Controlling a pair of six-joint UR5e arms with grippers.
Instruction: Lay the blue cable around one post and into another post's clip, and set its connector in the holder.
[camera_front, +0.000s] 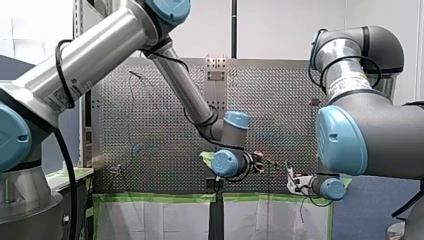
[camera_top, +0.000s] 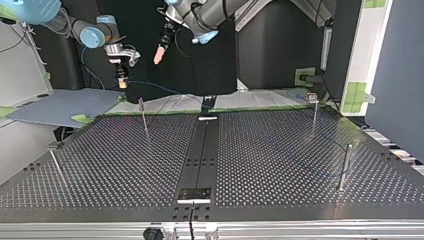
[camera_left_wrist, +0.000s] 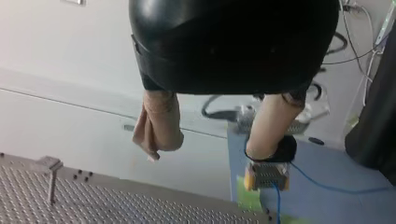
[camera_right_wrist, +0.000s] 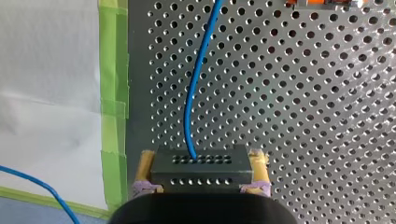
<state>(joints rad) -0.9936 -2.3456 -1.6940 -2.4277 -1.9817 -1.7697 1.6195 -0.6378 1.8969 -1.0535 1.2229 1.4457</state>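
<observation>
Upright panel, perforated, seen in the front view behind both arms. My left gripper hangs before mid-panel. My right gripper is just beside it, lower. The jaws cannot be read in this view.

Top view.
- Connector: a small block gripped by my right gripper, held off the panel's far edge.
- Blue cable: leaves the connector and sags toward the far-edge middle. It is faint beyond that.
- Post: stands near the connector, lower, on the panel.
- Clip-topped post: stands well apart from the connector.
- A stretch of cable is seen by the clip-topped post and round the post at the near right.

Left wrist view. The left jaws stand apart, with beige pads and nothing between them. The connector lies ahead of one pad.

Right wrist view. The right jaws are clamped on the connector's two sides through yellow pads. The cable rises from the connector's holed face and runs out over the panel.

Handling, as judged:
- The cable is light, thin and limp. It will sag and follow any pull, and will hold no shape of its own.
- The connector is rigid and light, and best held by its flat sides, as it is now.
- The cable itself is best pinched gently a short way from the connector, never strained at the point where it enters.
</observation>
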